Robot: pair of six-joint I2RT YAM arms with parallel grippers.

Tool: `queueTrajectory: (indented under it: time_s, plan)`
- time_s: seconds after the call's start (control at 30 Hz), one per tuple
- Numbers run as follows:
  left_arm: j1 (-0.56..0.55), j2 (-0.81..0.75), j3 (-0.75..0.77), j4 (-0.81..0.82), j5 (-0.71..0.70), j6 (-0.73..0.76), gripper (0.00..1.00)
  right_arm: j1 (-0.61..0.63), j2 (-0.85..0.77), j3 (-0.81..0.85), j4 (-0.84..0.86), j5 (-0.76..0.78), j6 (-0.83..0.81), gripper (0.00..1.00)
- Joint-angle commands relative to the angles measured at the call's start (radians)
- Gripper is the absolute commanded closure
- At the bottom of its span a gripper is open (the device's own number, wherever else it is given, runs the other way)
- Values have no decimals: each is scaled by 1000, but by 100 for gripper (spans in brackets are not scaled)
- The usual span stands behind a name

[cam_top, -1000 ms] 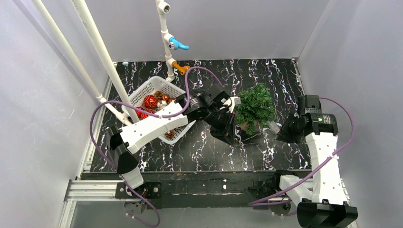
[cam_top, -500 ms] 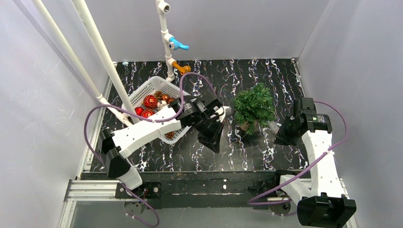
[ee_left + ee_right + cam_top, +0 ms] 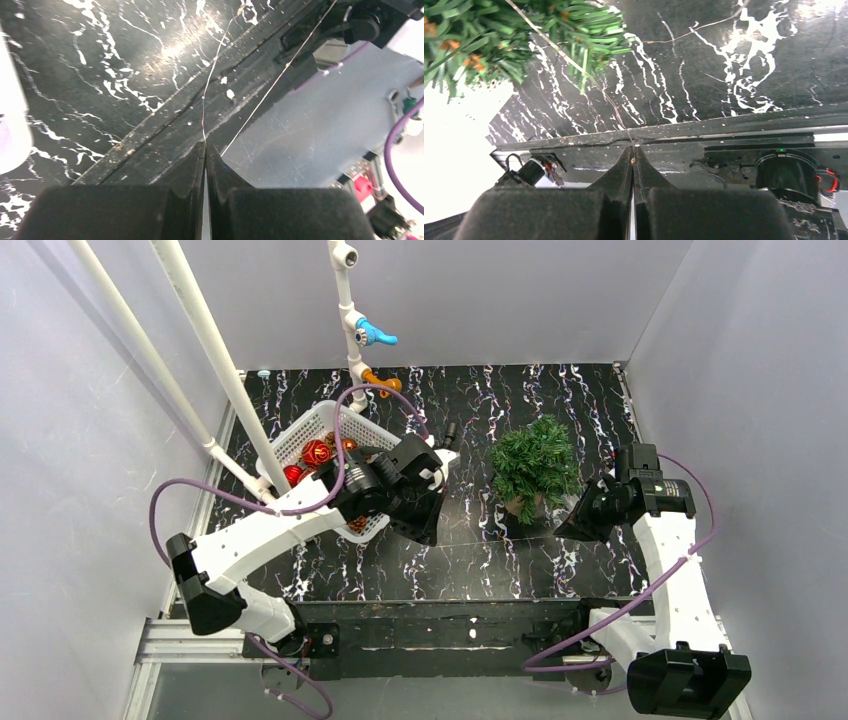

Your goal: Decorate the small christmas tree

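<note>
Where the black, white-veined marble-look table top meets the left wall, slanting white plastic pipes cross above a white plastic lattice basket holding shiny red ball ornaments. Left gripper hangs just right of the basket, over bare table, tips angled toward the near edge. Left wrist view: black fingers pressed together, a fine pale wire nipped at the very tip and running up and away over the table. A second strand passes just beside the fingers. Small christmas tree, a dark green bristly miniature fir on a small brown base, stands upright right of centre. It sits between the two grippers and well apart from the basket. Right gripper sits low at the tree's near-right side, near the branches but not touching them. Right wrist view: its fingers likewise closed flat together, clamped on the same sort of wire, which leads up and left from the tips into the green needles. Another thin strand lies across the table beyond. Whether the two pinched pieces are one continuous wire, cannot tell.
</note>
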Motion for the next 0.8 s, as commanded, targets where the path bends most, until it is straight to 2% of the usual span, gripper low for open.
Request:
queueTrajectory:
  time_s: [0.0, 0.23, 0.33, 0.37, 0.47, 0.5, 0.57, 0.63, 0.77]
  plan:
    - [2, -88, -20, -269, -213, 85, 100, -5, -18, -4, 104, 62, -42, 99]
    - [9, -142, -64, -268, -485, 86, 100, 21, -19, -23, 135, 5, -22, 99]
    - [30, -156, -70, -268, -558, 99, 100, 30, -37, -27, 173, -61, -9, 96]
    - [42, -156, -62, -267, -556, 107, 100, 32, -46, -22, 185, -74, -8, 88]
    - [81, -136, -16, -261, -556, 157, 100, 35, -81, 10, 186, -29, -18, 37]
    - [98, -125, 13, -260, -554, 169, 100, 34, -89, 30, 179, 11, -26, 29]
    - [129, -106, 45, -253, -533, 193, 100, 35, -103, 90, 144, 95, -46, 22]
    - [146, -85, 62, -240, -514, 230, 100, 35, -111, 146, 127, 160, -60, 19]
    - [148, -42, 84, -201, -496, 253, 100, 35, -117, 241, 152, 157, -60, 17]
